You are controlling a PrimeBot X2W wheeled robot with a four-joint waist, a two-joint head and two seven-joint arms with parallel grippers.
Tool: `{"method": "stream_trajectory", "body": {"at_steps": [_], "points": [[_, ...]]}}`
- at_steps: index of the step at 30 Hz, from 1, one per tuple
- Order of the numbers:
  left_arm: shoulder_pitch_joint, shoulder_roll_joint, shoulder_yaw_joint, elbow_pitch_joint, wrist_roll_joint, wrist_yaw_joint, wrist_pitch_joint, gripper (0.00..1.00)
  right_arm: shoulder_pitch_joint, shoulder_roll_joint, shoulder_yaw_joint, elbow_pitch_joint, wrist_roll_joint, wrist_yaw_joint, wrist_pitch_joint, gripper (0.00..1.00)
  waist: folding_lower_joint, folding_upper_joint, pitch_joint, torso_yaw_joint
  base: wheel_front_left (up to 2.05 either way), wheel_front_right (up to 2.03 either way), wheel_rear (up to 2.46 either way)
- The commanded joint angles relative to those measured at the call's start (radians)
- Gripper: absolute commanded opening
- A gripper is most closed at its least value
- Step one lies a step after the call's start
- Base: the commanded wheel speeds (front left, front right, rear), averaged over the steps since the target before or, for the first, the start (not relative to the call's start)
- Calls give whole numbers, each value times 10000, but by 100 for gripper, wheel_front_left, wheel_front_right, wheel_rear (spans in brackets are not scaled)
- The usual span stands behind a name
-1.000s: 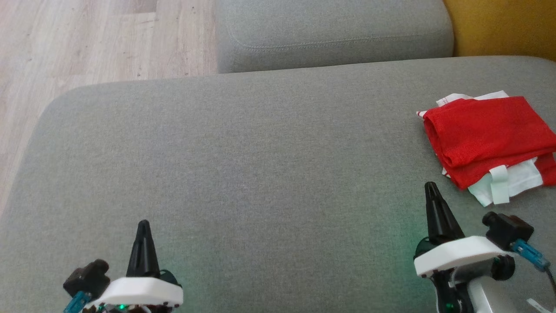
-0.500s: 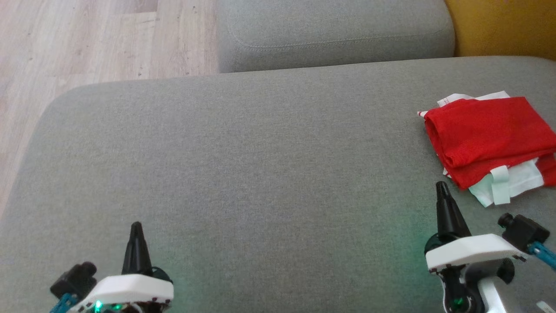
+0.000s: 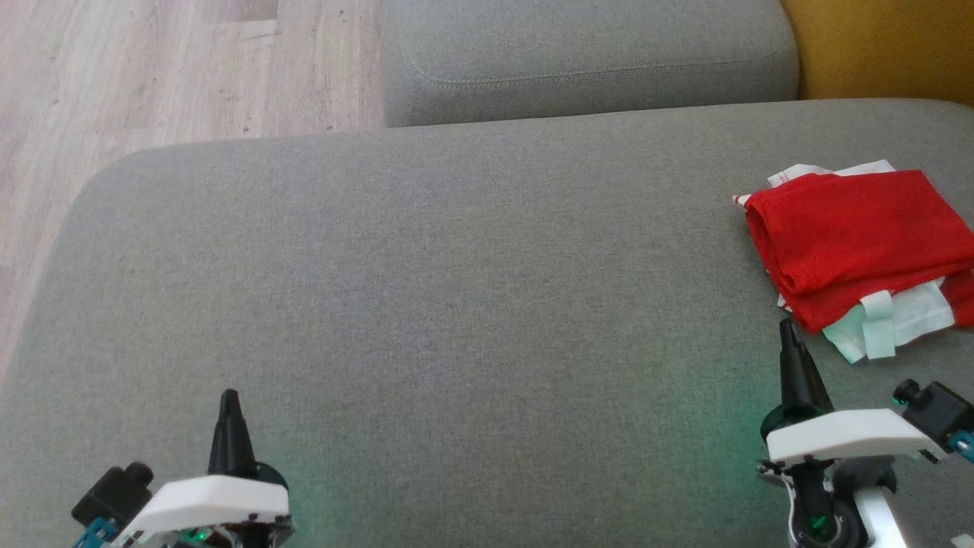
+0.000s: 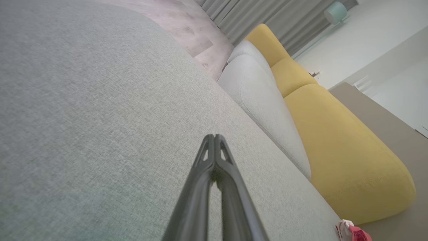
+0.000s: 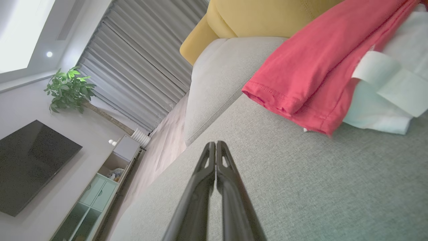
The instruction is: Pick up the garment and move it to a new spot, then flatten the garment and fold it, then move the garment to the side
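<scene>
Both arms are reaching forward low over a broad gray cushion (image 3: 456, 289), with their fingers pointing away from the robot. The left gripper (image 3: 228, 397) is pressed fully together and holding nothing, with bare fabric all around it. The right gripper (image 3: 789, 329) is also pinched together and empty. The folded red and white garment (image 3: 852, 236) is lying just ahead of its tip and to its right, apart from it. Open cushion is stretching between the 2 grippers. Far to the left gripper's left, the cushion's rounded edge is meeting the wood floor (image 3: 152, 68).
</scene>
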Motion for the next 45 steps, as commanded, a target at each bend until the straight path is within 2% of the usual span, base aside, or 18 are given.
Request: {"method": "stream_trajectory", "body": {"at_steps": [1, 45], "points": [[-580, 19, 342, -384, -318, -78, 70, 0, -496, -198, -12, -396, 401, 33, 92, 0, 0, 0, 1, 4, 0, 0, 0], [-790, 30, 1233, -723, -4740, -414, 1347, 0, -524, -221, -813, -536, 5451, 57, 1110, 0, -1, 0, 26, 88, 0, 0, 0]]}}
